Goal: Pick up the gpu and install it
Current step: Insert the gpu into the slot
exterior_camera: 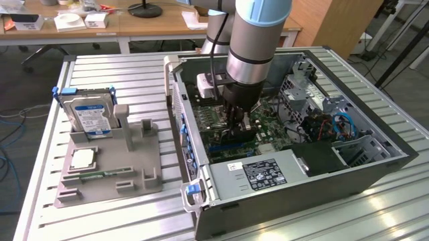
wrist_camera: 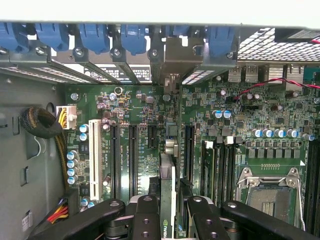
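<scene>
1. Open computer case (exterior_camera: 362,170): the claw (exterior_camera: 240,128) is inside it, clamped on the gpu (wrist_camera: 168,195), held edge-on above the motherboard (wrist_camera: 240,125).
2. Grey holder (exterior_camera: 100,175) on the tabletop (exterior_camera: 375,216): contains a hard drive (exterior_camera: 90,115).

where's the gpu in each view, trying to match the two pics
Exterior view: the gpu stands on edge inside the open computer case, under the gripper, over the motherboard.
Wrist view: the gpu is the thin green board seen edge-on between the black fingers.
Shared landmark: the green motherboard with its black slots.
</scene>
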`<state>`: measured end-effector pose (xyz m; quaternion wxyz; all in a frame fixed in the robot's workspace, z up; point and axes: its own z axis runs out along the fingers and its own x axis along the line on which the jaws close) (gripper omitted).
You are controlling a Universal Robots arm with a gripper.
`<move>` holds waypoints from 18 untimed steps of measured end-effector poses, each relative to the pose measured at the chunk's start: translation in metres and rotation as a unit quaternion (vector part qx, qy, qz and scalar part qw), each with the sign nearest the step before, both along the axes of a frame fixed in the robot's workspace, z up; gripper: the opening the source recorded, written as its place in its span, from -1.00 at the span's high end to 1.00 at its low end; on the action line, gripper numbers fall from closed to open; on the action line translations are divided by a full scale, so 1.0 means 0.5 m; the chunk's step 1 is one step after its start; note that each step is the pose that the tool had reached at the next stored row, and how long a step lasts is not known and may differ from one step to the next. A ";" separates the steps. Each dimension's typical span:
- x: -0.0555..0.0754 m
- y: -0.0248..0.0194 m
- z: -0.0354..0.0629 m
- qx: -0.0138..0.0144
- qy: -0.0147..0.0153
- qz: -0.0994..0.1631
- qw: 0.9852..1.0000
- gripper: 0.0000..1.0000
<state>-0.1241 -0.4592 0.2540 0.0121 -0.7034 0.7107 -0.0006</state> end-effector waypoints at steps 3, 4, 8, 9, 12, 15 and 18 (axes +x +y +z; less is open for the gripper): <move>0.000 0.0000 -0.001 0.000 0.000 0.000 1.000 0.48; 0.000 0.0000 -0.001 0.000 0.000 0.000 1.000 0.48; 0.000 0.0000 -0.001 0.000 0.000 0.000 1.000 0.48; 0.000 0.0000 -0.001 0.000 0.000 0.000 1.000 0.48; 0.000 0.0001 -0.002 0.000 0.000 0.000 1.000 0.48; 0.000 0.0000 -0.002 0.000 0.000 0.000 1.000 0.48; 0.000 0.0000 -0.002 0.000 0.000 0.000 1.000 0.48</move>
